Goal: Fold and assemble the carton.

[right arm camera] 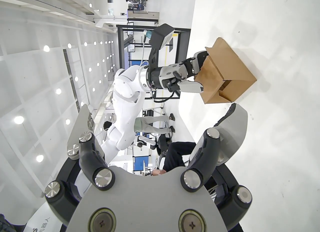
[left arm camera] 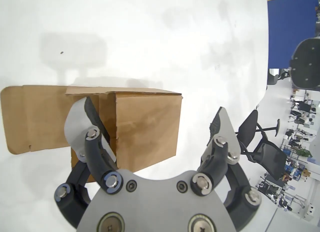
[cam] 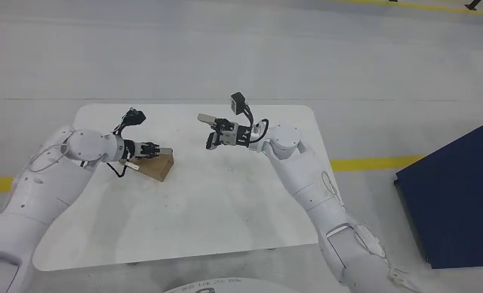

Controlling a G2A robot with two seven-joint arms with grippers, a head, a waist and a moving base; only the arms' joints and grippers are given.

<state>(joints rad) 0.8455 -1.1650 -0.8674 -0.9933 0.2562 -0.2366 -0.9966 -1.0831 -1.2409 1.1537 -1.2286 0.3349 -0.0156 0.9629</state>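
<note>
White table (cam: 226,217) in a big open hall, and the brown cardboard carton (cam: 158,168) sits on it over on the robot's left side, half built. The body is already popped up into a box shape, but one end is open and its long flap (left arm camera: 32,117) lies flat out on the table. So I'd say the sleeve is formed and the end closures are what's left.

Left claw (cam: 149,150) is right at that open end, spread wide, not pinching anything. One finger (left arm camera: 77,120) sits at the crease where the flap meets the body, touching the cardboard or very nearly, can't tell which. The other finger (left arm camera: 223,127) hangs over bare table beside the box. My read is it's there to steady the box or get behind a side tab, since a light empty carton will skate off if you push a flap with nothing bracing it.

Right claw (cam: 214,134) hovers above the middle of the table, well apart from the carton and turned toward it, also wide open with nothing in it. Probably standing off to give the left one room, and likely the one to fold the flap over. Main risk is the box squashing sideways if pressed off-centre.
</note>
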